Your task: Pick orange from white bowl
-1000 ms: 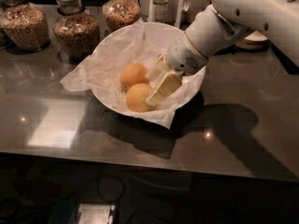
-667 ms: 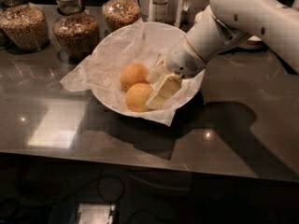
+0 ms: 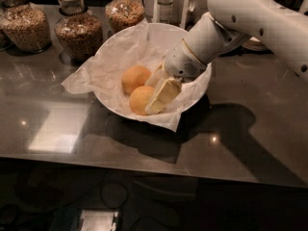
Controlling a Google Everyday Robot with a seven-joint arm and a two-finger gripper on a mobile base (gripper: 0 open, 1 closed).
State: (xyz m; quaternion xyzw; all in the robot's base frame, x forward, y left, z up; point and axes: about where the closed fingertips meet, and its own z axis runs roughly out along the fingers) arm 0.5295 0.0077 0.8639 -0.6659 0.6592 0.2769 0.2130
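a: where's the fruit?
b: 2 in the white bowl (image 3: 174, 28), on crumpled paper (image 3: 91, 76), mid-tabletop (image 3: 250, 143) toward the far edge: nearer orange (image 3: 138, 100), farther orange (image 3: 134, 78).
a: and the end effector (image 3: 156, 93)?
b: down inside the bowl, against the nearer orange's right side. gripping or spread, i can't tell.
a: what else?
b: grain jars (image 3: 77, 32) by the far left corner.

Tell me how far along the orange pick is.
Done: the gripper is inside the white bowl, against the nearer orange. In hand: the grasp, which I cannot confirm. Left: the lift; both this and the far orange sit in the bowl.
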